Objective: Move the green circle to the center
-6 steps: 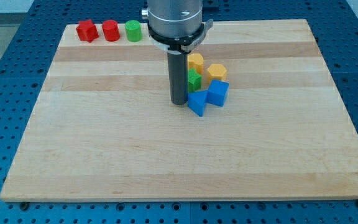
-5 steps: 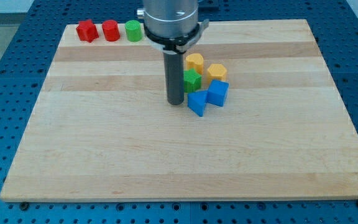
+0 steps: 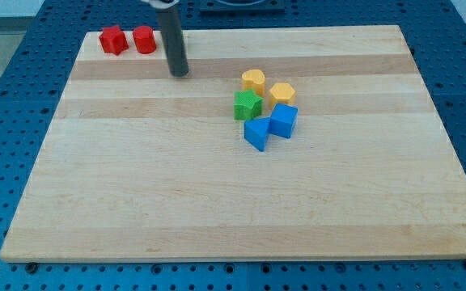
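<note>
The green circle does not show: my dark rod stands where it sat, at the view's top left, just right of the red circle (image 3: pixel 144 40). My tip (image 3: pixel 180 73) rests on the wooden board (image 3: pixel 217 202) slightly below that spot. Whether the tip touches the green circle cannot be told. The red star (image 3: pixel 113 40) lies left of the red circle.
A cluster lies right of the board's middle: a yellow rounded block (image 3: pixel 253 80), a yellow hexagon (image 3: pixel 281 94), a green star (image 3: pixel 247 104), a blue triangular block (image 3: pixel 257 132) and a blue cube (image 3: pixel 283 120).
My rod left the cluster's left side and moved up and left to the top-left row. It now covers the green circle. The cluster blocks stayed put.
</note>
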